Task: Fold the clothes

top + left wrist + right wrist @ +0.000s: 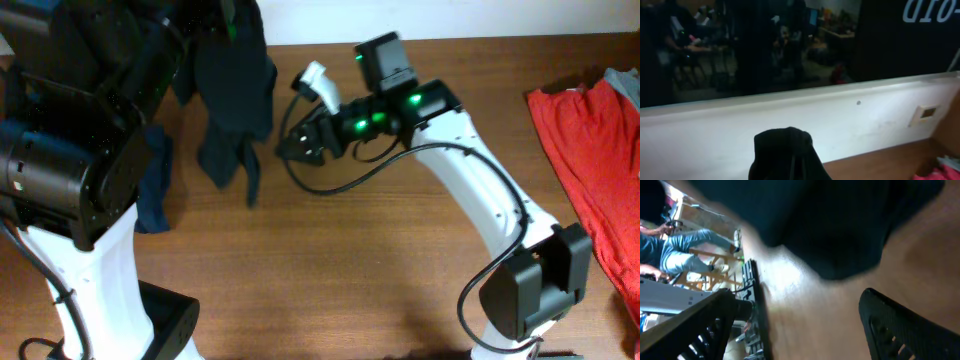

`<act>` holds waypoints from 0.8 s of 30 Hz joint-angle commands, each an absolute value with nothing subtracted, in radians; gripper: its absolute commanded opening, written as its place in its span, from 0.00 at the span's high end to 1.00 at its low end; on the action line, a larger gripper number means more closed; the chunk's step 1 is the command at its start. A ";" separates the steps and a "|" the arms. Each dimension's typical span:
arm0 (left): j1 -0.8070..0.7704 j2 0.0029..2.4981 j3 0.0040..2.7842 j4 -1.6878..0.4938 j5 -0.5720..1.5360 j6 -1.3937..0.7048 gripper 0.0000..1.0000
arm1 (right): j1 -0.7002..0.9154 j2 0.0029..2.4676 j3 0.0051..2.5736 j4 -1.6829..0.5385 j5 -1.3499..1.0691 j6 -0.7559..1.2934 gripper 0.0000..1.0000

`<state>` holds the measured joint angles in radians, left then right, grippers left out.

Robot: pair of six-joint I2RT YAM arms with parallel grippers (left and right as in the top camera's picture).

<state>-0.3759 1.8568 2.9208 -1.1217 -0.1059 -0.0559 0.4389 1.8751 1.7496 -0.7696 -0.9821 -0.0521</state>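
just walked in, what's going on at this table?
Clothes folding, early stage. The left arm is raised and a dark T-shirt hangs bunched from its end, its lower end above the table; its jaws are hidden by fabric. The right gripper is beside the shirt, jaws open, holding nothing. A navy garment sits by the left arm and a red one at the right edge. Nothing looks folded yet.

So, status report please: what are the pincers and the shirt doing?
Left pincer shut on black T-shirt, hanging. Right pincer open, close to its lower edge. Red garment well aside.
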 commanded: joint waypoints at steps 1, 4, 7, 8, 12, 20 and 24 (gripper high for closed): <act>-0.380 1.836 2.928 -1.102 -0.178 -0.029 0.99 | 0.495 1.871 1.750 -0.770 -0.828 0.036 0.20; -0.380 1.825 2.928 -1.092 -0.181 -0.020 0.99 | 0.529 1.871 1.750 -0.770 -0.770 0.042 0.25; -0.380 1.811 2.928 -1.089 -0.196 -0.003 0.99 | 0.537 1.871 1.750 -0.793 -0.577 0.138 0.29; -0.380 1.803 2.928 -1.088 -0.215 -0.003 0.99 | 0.536 1.871 1.750 -0.807 -0.497 0.158 0.33; -0.380 1.772 2.928 -1.087 -0.236 -0.003 1.00 | 0.522 1.871 1.750 -0.829 -0.344 0.174 0.68; -0.380 1.733 2.928 -1.087 -0.237 -0.003 1.00 | 0.459 1.871 1.750 -0.830 -0.232 0.215 0.85; -0.380 1.735 2.927 -1.061 -0.280 -0.003 0.99 | 0.437 1.871 1.750 -0.827 -0.573 0.091 0.80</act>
